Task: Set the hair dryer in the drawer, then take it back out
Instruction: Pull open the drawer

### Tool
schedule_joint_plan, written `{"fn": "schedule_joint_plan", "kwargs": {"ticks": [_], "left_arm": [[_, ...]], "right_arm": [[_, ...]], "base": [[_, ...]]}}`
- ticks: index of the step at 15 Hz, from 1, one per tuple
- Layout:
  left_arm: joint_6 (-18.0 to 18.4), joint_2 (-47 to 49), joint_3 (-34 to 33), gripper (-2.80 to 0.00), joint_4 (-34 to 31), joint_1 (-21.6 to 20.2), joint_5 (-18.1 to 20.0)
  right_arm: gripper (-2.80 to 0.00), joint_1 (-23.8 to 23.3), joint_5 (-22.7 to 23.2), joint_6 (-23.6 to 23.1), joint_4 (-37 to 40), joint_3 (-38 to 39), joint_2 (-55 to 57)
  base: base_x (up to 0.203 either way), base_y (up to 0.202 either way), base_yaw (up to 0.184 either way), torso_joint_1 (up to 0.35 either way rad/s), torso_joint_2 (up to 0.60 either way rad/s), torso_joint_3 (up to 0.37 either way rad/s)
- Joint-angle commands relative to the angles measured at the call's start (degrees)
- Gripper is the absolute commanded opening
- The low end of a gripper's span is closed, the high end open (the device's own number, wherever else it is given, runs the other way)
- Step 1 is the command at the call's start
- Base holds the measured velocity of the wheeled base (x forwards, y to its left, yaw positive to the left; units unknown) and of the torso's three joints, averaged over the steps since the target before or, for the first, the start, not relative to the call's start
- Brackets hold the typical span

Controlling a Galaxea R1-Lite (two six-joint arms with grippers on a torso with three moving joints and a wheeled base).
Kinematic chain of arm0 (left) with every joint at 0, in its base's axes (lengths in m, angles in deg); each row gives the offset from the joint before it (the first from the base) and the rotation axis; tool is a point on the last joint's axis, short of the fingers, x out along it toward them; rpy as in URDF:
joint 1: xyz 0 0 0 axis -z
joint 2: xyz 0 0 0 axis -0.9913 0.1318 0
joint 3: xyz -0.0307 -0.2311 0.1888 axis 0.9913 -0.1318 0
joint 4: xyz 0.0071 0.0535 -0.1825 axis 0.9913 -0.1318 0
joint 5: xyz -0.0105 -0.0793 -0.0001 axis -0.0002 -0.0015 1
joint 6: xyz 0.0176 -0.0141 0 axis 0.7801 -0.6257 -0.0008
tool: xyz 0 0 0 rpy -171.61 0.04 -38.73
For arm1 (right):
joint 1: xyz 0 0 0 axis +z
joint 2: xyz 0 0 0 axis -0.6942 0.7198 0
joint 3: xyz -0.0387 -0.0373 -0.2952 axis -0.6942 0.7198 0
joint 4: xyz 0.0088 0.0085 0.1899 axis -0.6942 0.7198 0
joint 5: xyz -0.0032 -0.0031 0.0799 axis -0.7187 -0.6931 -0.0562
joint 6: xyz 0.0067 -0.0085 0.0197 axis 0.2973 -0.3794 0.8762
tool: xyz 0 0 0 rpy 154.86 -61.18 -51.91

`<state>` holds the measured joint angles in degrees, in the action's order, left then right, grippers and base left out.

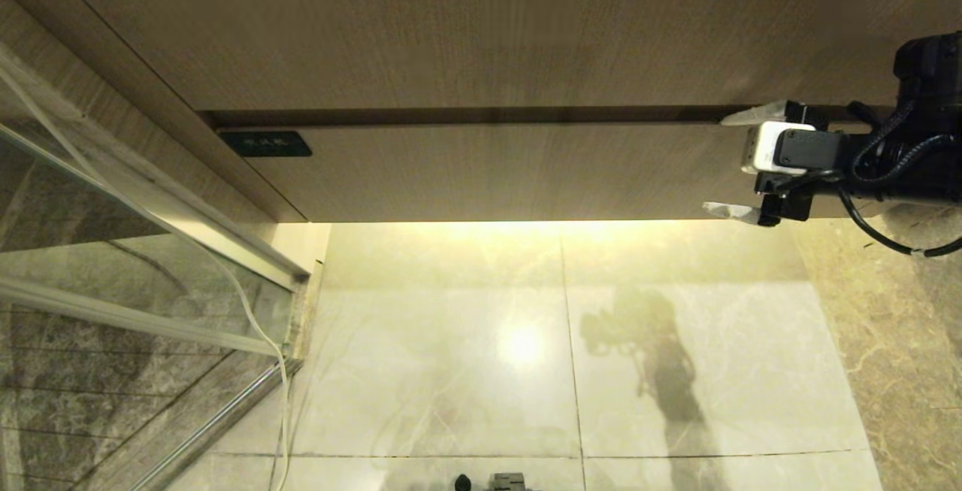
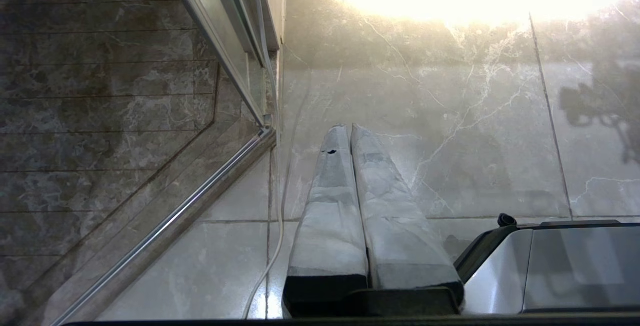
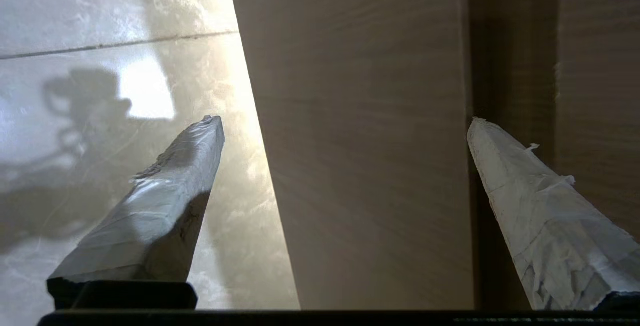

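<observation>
1. Overhead, the right gripper (image 1: 727,162) stands with fingers spread wide and empty, straddling the front of the closed drawer (image 1: 496,171), one finger at the gap above it and one at its lower edge, presumably to pull it out.
2. Meanwhile, the left gripper (image 2: 345,131) hangs parked over the floor (image 2: 450,116), fingers pressed together.
3. From the right wrist, both fingers (image 3: 165,201) flank the panel. The hair dryer appears nowhere.

No legible txt; dark label plate (image 1: 265,143) on drawer front (image 1: 488,175), print too faint.
</observation>
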<state>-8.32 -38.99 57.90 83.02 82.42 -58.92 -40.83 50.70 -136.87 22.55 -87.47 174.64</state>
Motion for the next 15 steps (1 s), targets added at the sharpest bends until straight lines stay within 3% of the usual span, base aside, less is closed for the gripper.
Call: {"fn": "schedule_joint_plan", "kwargs": {"ticks": [1, 15], "left_arm": [[0.0, 0.0, 0.0, -2.8, 0.0, 0.0, 0.0], [0.0, 0.0, 0.0, -2.8, 0.0, 0.0, 0.0]], "right_arm": [[0.0, 0.1, -0.4, 0.1, -0.2, -0.2, 0.9], [0.0, 0.1, -0.6, 3.5, -1.3, 1.9, -2.6]], "base": [[0.0, 0.0, 0.0, 0.0, 0.0, 0.0], [0.0, 0.0, 0.0, 0.0, 0.0, 0.0]]}}
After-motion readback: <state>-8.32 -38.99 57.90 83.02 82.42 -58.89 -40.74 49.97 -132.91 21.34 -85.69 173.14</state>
